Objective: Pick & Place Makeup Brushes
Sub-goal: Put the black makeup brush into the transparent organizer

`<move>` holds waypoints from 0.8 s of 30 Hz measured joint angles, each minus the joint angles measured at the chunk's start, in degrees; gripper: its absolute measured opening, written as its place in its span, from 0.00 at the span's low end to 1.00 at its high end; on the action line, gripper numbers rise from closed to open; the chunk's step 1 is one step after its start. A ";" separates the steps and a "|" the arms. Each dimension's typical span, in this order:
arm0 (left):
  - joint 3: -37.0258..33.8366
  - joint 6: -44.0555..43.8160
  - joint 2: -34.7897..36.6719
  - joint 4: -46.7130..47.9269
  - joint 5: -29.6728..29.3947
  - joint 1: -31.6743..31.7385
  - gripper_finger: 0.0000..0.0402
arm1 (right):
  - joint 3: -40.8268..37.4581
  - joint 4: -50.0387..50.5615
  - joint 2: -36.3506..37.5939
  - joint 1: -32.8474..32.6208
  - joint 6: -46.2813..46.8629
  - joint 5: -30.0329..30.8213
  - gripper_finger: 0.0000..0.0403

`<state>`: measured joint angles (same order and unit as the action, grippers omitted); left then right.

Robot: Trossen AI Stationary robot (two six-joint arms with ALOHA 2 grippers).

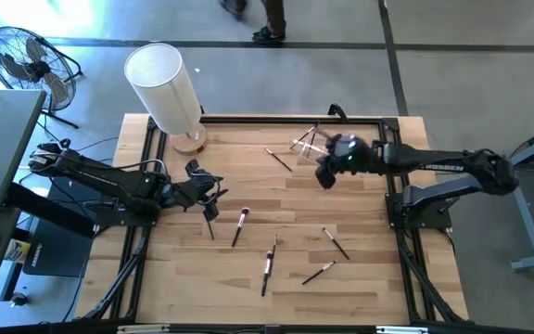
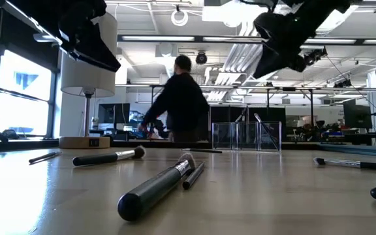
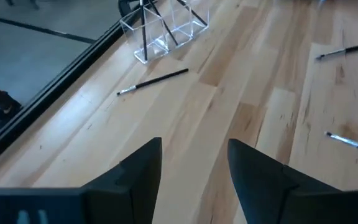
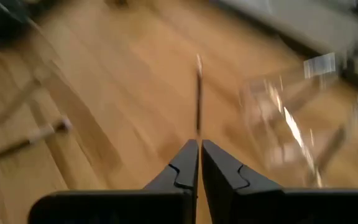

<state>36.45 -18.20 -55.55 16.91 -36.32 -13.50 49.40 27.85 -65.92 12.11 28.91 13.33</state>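
Our right tool (image 4: 199, 163) is empty, fingers nearly together, a thin dark makeup brush (image 4: 198, 99) lying straight ahead, beside the clear plastic holder (image 4: 291, 130); our left tool (image 3: 194, 174) is waiting open.

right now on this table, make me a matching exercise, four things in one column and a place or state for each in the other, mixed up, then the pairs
Things
1. left gripper
2. right gripper
3. clear organizer
4. lamp

Places or states
A. stands at the table's far edge, near the right arm, with a brush already in it
B. fingers apart, nothing between them
C. white shade, wooden base on the table's far left corner
D. fingers together, nothing between them

Pairs: 1-B, 2-D, 3-A, 4-C
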 joint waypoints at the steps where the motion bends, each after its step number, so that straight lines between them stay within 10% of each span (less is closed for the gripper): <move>1: 0.70 0.02 -0.04 0.11 0.00 0.00 0.45 | 1.24 4.25 -0.89 -1.39 2.73 1.05 0.05; 11: 15.37 -2.96 -13.97 5.04 -1.00 -3.53 0.45 | -1.14 19.75 -6.00 -10.14 17.64 -0.78 0.02; 17: 30.69 -23.41 -29.06 17.69 -2.51 -6.03 0.45 | -5.58 20.74 -6.02 -13.64 18.81 -3.86 0.01; 24: 48.96 -46.96 -44.53 32.54 11.42 -6.01 0.45 | -9.28 23.51 -5.93 -17.96 19.18 -6.15 0.01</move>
<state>85.41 -65.15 -100.07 49.44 -24.90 -19.51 40.12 51.36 -71.85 -5.85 48.09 7.19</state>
